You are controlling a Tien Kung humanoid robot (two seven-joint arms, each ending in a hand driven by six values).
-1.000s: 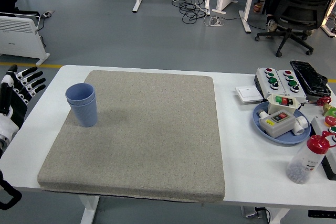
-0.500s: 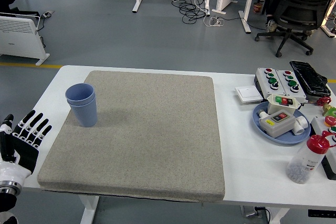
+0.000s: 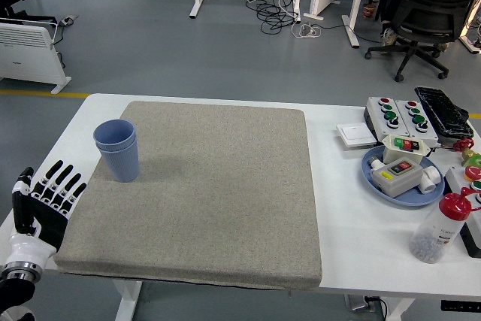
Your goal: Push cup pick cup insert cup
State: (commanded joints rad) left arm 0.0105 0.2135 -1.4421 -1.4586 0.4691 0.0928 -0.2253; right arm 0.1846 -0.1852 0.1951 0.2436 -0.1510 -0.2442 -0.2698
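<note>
Two blue cups stand nested as one stack, upright on the left part of the grey mat. My left hand is at the table's left near corner, below and left of the cups and well apart from them. Its fingers are spread and hold nothing. My right hand is out of view.
A blue plate with small button boxes sits at the right, with a larger button box and a white switch behind it. A clear bottle with a red cap stands near the right front edge.
My left hand has come down from the left edge beside the cups to the table's near left corner, then shifted a little right toward the mat. The cups have not moved.
</note>
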